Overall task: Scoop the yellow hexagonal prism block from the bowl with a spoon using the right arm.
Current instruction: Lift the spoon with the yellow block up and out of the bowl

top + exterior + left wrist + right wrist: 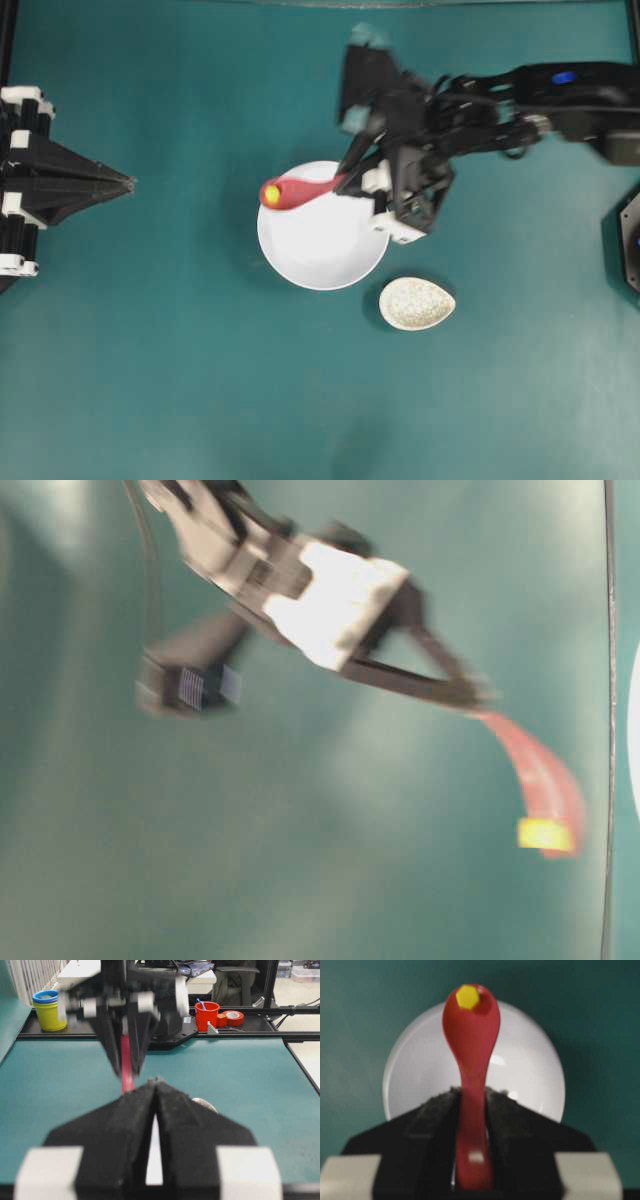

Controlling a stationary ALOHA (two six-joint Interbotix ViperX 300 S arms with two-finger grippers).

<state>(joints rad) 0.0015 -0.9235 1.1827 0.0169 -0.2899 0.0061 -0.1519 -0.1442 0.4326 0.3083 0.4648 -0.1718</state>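
Observation:
My right gripper [345, 180] is shut on the handle of the red spoon [300, 190] and holds it over the far-left rim of the white bowl [320, 250]. The yellow hexagonal block [271, 194] sits in the spoon's scoop. In the right wrist view the spoon [471, 1035] runs out from between my fingers [471, 1092], with the block [468, 996] at its tip, above the bowl [530, 1070]. The table-level view shows the spoon [535, 770] and the block [545, 833] lifted. My left gripper [128, 183] is shut and empty at the left edge.
A small speckled cream teardrop dish [417, 303] lies just right of the bowl's near side. In the left wrist view, a red cup [207, 1014], tape roll [232, 1017] and a yellow-blue container [48, 1009] stand beyond the table's far edge.

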